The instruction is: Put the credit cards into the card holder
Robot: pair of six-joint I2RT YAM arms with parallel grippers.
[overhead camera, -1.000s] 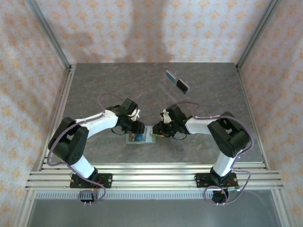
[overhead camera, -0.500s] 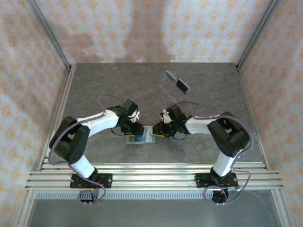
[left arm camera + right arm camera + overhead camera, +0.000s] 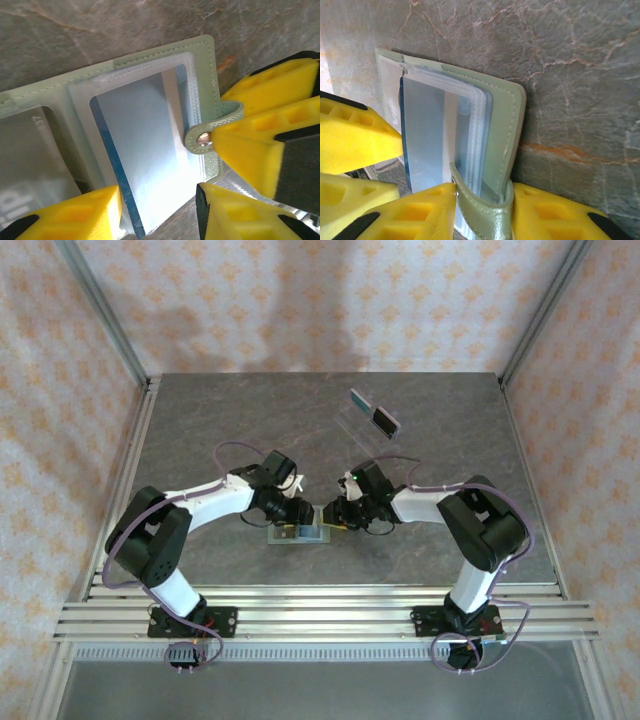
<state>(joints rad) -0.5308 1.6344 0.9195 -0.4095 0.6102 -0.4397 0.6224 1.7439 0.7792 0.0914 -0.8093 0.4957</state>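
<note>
- Since a second ago my left arm (image 3: pixel 215 495) has swung in toward the middle of the top view, bringing my left jaws closer over the card holder (image 3: pixel 300 536).
- The sage-green holder lies open on the surface (image 3: pixel 250 420), just below centre, between my two wrists.
- A blue credit card (image 3: pixel 150 150) sits partly inside one clear inner pocket, its free end toward the left of the left wrist view.
- My left jaws stand apart on either side of that end; whether they pinch it I cannot tell.
- My right jaws are clamped on the holder's cover edge at the snap tab (image 3: pixel 480 210).
- A clear stand (image 3: pixel 362 418), upper right of centre, holds a dark card (image 3: pixel 383 421).
</note>
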